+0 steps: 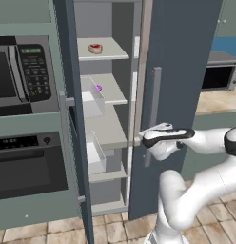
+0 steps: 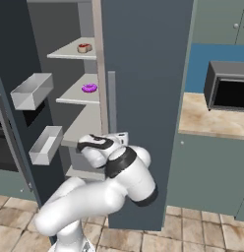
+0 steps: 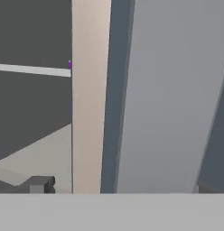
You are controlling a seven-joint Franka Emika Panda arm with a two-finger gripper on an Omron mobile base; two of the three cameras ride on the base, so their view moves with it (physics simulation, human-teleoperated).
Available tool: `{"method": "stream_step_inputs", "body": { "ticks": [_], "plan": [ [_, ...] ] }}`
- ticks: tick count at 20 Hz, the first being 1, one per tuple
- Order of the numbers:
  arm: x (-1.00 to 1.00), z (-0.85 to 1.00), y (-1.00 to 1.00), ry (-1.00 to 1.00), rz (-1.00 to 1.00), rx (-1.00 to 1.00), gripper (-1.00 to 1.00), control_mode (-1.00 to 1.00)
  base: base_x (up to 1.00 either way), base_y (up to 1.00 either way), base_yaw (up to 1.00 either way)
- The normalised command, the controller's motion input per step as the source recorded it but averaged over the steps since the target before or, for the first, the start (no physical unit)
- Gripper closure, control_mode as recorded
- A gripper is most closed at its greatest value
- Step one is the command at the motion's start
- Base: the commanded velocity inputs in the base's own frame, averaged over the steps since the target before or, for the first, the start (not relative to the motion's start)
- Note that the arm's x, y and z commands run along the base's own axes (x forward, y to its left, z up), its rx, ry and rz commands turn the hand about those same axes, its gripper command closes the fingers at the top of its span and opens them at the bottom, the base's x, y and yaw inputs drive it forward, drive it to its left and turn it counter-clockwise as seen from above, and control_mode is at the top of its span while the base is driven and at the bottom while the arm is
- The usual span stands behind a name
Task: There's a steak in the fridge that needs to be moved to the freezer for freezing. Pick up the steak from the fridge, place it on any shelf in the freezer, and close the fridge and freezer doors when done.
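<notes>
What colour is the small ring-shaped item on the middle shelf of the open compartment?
Purple; the small ring-shaped item shows best in the right base view.

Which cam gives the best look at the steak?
Left base view: the steak sits unobstructed on the top shelf, red top and tan rim clear. Right base view shows it about as large, at a similar angle.

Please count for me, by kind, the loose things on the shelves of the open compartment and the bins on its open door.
steak: 1
purple item: 1
door bins: 2
Total: 4
</notes>
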Motion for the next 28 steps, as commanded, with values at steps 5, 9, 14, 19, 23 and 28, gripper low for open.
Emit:
{"method": "stream_step_inputs", "body": {
  "ticks": [5, 9, 14, 19, 23, 28],
  "plan": [
    [0.59, 0.72, 0.23, -0.04, -0.08, -0.08, -1.0, -1.0, 0.0, 0.0, 0.0],
    [0.92, 0.47, 0.25, -0.02, -0.08, -0.05, -1.0, -1.0, 0.0, 0.0, 0.0],
    [0.95, 0.19, 0.23, -0.02, -0.07, -0.01, -1.0, -1.0, 0.0, 0.0, 0.0],
    [0.2, 0.43, 0.05, -0.09, -0.09, 0.0, -1.0, -1.0, 0.0, 0.0, 0.0],
    [-0.09, 0.71, 0.0, -0.08, -0.12, 0.0, -1.0, -1.0, 0.0, 0.0, 0.0],
    [0.0, 0.72, 0.05, -0.1, -0.12, -0.04, -1.0, -1.0, 0.0, 0.0, 0.0]
  ]
}}
